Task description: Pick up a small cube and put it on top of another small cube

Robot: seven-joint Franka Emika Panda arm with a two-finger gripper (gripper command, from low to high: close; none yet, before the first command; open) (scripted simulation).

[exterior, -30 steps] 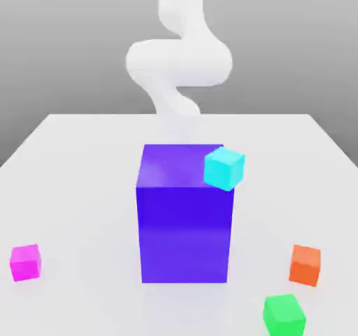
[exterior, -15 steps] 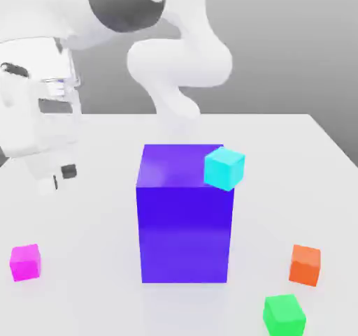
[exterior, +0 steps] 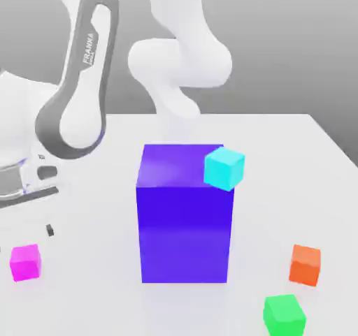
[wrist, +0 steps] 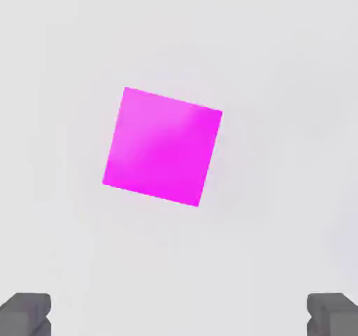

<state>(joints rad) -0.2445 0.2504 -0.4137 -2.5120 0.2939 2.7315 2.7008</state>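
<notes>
So the backdrop's just a plain grey wall or haze (exterior: 280, 48) — lighter up top, getting darker down toward the far edge of the table. The table (exterior: 287, 188) itself is a big flat white slab, straight along the back, with its side edge slanting out to the exterior view's right. Light's pretty bright and even, kinda washes the tabletop out — honestly it's nearly blank white, with only a faint bluish tint near the middle front.
</notes>
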